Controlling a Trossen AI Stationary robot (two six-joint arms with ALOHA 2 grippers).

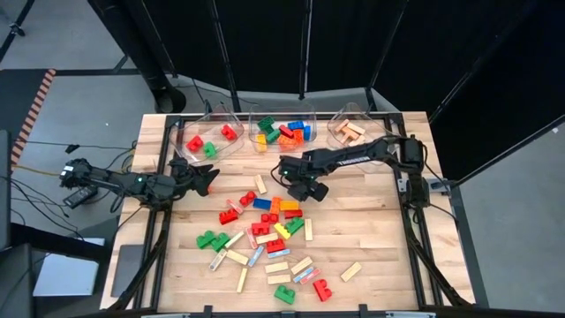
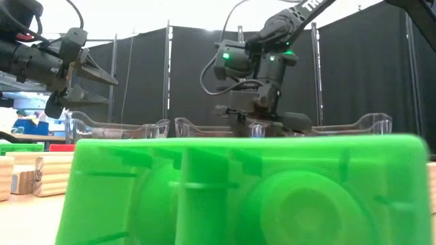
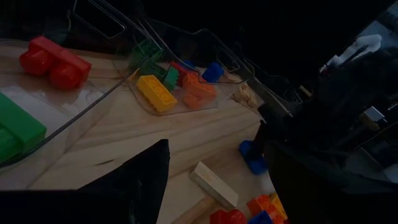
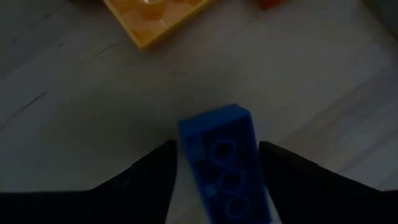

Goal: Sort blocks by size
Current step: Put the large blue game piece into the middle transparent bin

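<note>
Wooden table [image 1: 371,238] bears no readable writing. Right gripper [image 4: 216,163] straddles a blue block [image 4: 225,163], fingers apart; left gripper [image 1: 210,179] hovers wide open.

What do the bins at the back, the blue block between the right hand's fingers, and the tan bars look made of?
The bins look like clear, glossy plastic: their contents and the table show through the walls. The blue block looks like smooth moulded plastic, with round sockets on the face that shows. The tan bars look like unfinished pale wood; one in the left wrist view has a matt, squared face. The grain is too small to tell.
</note>
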